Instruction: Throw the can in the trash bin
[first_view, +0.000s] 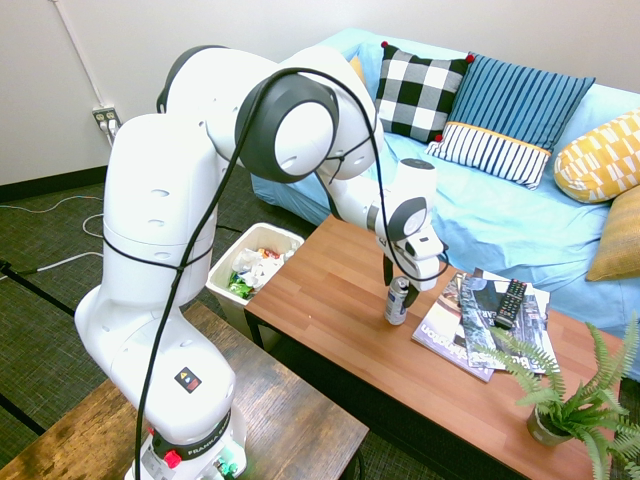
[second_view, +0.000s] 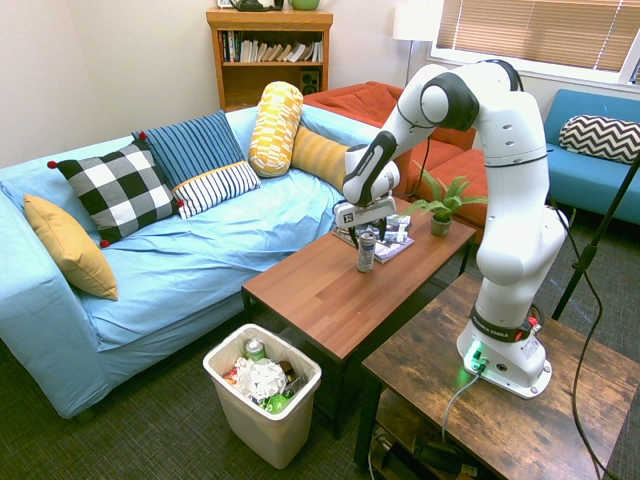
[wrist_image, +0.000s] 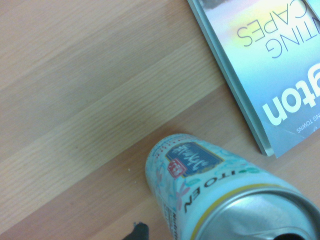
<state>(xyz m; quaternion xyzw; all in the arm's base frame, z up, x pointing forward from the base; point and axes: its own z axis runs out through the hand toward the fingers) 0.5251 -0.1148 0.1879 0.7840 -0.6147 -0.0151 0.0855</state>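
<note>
On the bench (first_view: 330, 300), the can (first_view: 397, 300) stands upright between gripper (first_view: 398, 278) fingers, not yet gripped — lift and carry to trash bin (second_view: 262, 394) remain.
</note>
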